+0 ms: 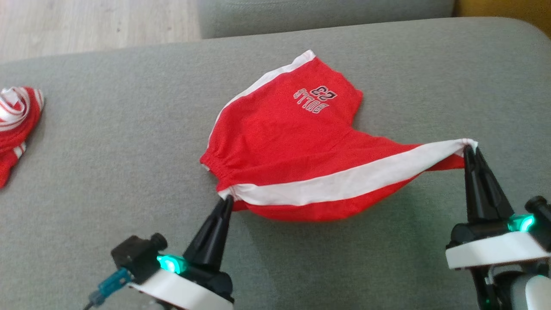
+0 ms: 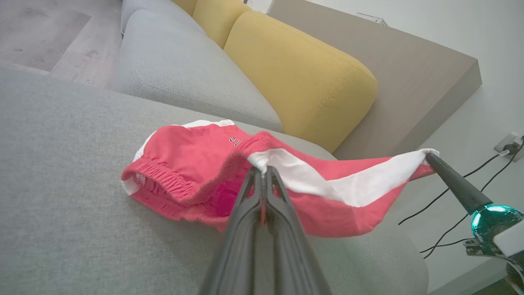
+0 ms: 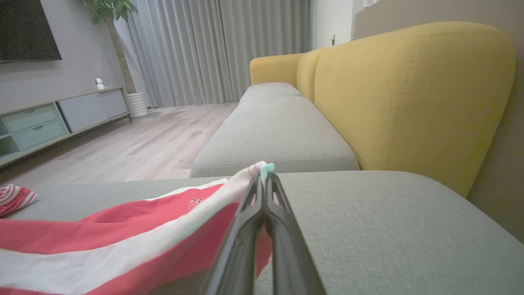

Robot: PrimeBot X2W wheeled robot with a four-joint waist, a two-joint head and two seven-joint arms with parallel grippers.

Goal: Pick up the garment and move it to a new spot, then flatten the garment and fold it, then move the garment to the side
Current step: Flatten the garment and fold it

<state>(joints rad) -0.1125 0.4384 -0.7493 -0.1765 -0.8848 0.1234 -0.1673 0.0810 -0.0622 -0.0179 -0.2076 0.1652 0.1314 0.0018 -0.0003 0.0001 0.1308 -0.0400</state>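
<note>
Head view looks down on red shorts (image 1: 284,142) near the middle of a grey seat cushion (image 1: 107,172). Their far leg lies flat and carries the print "BULLS 23", which reads upside down from here. The left gripper (image 1: 227,200) has its fingers pressed together on the waistband end of the white side stripe. The right gripper (image 1: 470,148) pinches the stripe's hem end, nearer the cushion's right edge. The stripe sags between the two grippers. A crumpled red-and-white striped garment (image 1: 15,116) sits at the cushion's left edge.

Left wrist view adds what the top-down angle hides. The held side hangs raised above the cushion, sagging in a red belly below the stripe, while the gathered elastic waistband rests on the cushion. It also shows a yellow back cushion (image 2: 303,73) behind, and a wall socket (image 2: 507,143) with black cables (image 2: 450,192) trailing down.

Right wrist view, low over the cushion, shows the hem corner poking just past the closed fingertips. Beyond it are a wooden floor (image 3: 143,139), a TV cabinet (image 3: 41,123) and grey curtains (image 3: 221,49).
</note>
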